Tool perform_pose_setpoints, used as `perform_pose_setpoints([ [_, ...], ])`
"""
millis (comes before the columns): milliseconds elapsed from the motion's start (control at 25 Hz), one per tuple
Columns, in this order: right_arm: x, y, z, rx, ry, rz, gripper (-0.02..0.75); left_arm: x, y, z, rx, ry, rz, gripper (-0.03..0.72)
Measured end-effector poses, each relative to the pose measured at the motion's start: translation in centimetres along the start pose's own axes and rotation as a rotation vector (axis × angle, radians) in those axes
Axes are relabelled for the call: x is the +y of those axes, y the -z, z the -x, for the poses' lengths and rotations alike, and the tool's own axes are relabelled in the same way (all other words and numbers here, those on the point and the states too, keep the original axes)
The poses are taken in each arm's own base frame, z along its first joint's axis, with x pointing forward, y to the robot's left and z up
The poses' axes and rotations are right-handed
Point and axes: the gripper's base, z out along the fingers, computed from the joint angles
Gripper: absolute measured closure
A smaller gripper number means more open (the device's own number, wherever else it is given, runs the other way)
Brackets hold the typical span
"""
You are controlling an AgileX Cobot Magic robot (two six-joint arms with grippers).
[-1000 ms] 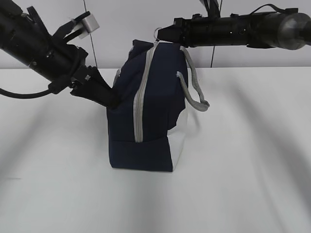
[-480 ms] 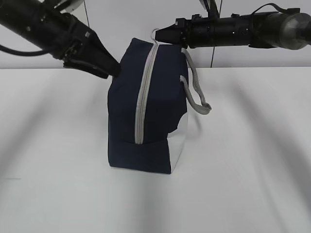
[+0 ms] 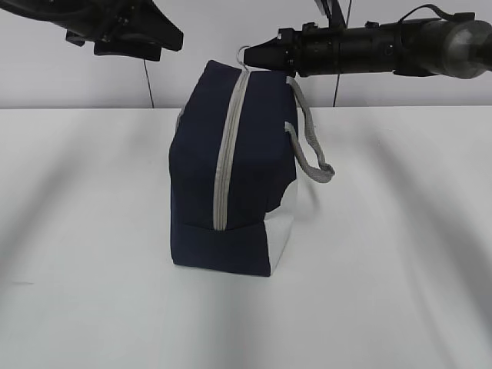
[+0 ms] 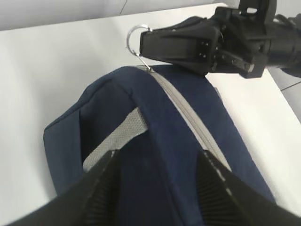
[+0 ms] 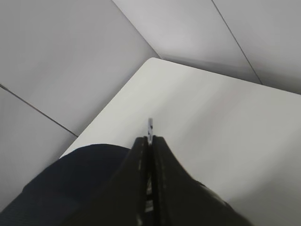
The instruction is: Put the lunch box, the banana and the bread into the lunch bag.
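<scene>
The navy lunch bag (image 3: pixel 231 177) stands on the table with its grey zipper (image 3: pixel 227 154) closed from top to bottom. At the bag's top, my right gripper (image 3: pixel 257 55) is shut on the ring pull (image 3: pixel 244 54); the right wrist view shows the ring pull (image 5: pixel 150 126) poking out past the pressed-together right gripper (image 5: pixel 149 141). My left gripper (image 3: pixel 173 38) hangs open above and left of the bag, apart from it. In the left wrist view the left gripper (image 4: pixel 157 157) has the lunch bag (image 4: pixel 155 117) below its spread jaws. The lunch box, banana and bread are out of view.
A grey strap handle (image 3: pixel 307 138) droops down the bag's right side. The white table (image 3: pixel 384 269) stretches all round the bag, and a pale wall stands behind it.
My left gripper let go of the bag's left side, opened, and rose up and away to the upper left. The bag's left side straightened. The right gripper stayed on the ring pull.
</scene>
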Motion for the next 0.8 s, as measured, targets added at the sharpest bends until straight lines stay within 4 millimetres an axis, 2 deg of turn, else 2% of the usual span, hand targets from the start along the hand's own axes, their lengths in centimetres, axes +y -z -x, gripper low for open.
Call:
perform_pose_setpoints([
  [120,0.0,0.0,0.0,0.000,-0.001,0.000,0.732,0.4,-0.7,0.8,-0.012,0.001,-0.006,0.310],
  [320,0.0,0.0,0.0,0.001,-0.002,0.002,0.732,2.0,-3.1,1.6,-0.002,0.024,-0.024,0.306],
  [520,0.0,0.0,0.0,0.001,-0.004,0.002,0.732,3.6,-5.2,1.8,0.012,0.043,-0.033,0.305],
  [800,0.0,0.0,0.0,0.001,-0.006,0.002,0.732,4.4,-6.9,1.8,0.020,0.096,-0.083,0.305],
])
